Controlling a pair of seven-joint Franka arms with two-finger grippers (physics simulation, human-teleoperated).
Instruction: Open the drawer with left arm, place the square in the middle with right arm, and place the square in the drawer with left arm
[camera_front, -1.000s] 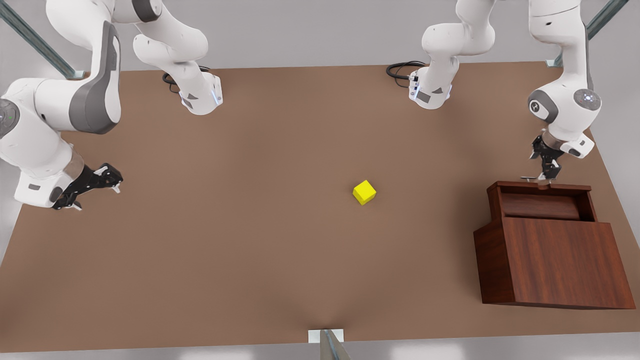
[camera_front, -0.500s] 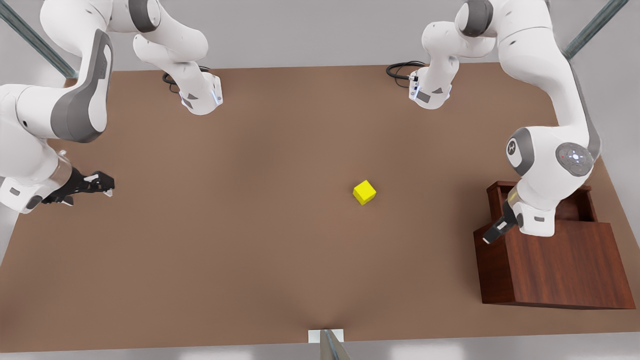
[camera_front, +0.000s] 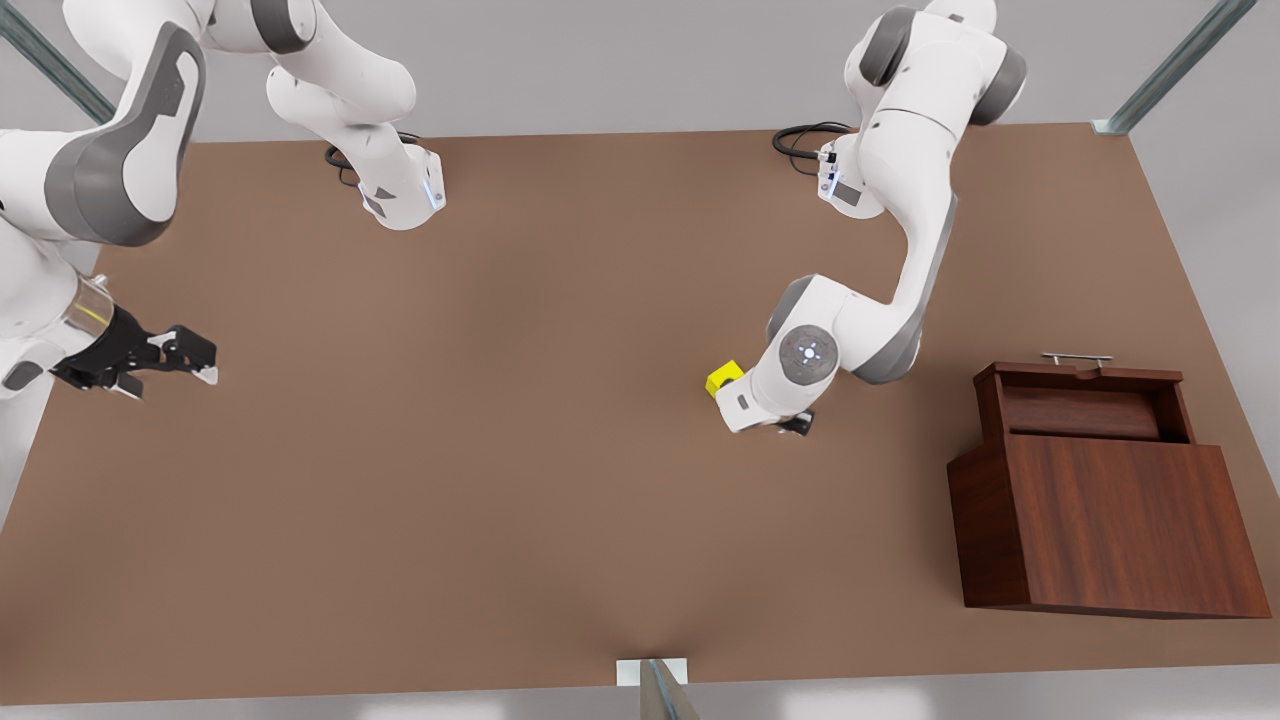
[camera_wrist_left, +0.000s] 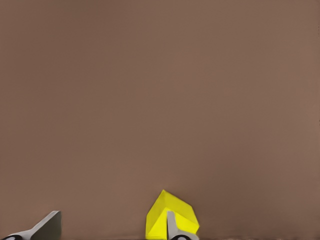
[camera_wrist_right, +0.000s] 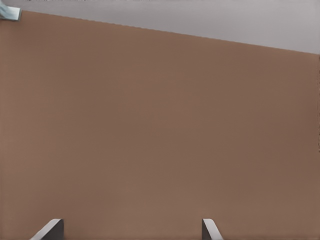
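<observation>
A: Square (camera_front: 722, 377) sits mid-table on the tabletop (camera_front: 500, 480), tucked right under the left arm's wrist — only one yellow corner peeks out in the front view

B: And the left gripper (camera_wrist_left: 107, 231)? Fingers look spread in its wrist cam: one pad (camera_wrist_left: 46, 226) well clear of the cube, the other pad (camera_wrist_left: 172, 227) sits right in front of the yellow face. So the cube isn't centred between them, it's off toward that second finger

A: Yep, open, nothing gripped. My read: needs a sideways nudge before closing, else that finger lands on top of the cube instead of beside it

B: Right gripper (camera_front: 165, 357)?

A: Parked far out at the front view's left edge, fingers apart, waiting, well away from the cube. Left arm's way nearer

B: Drawer (camera_front: 1085, 405)?

A: Pulled out of the cabinet, tray open to the top, silver handle (camera_front: 1076, 357) at its far side. It's off toward the front view's right of the cube, so the carry looks short once the grip's sorted
</observation>
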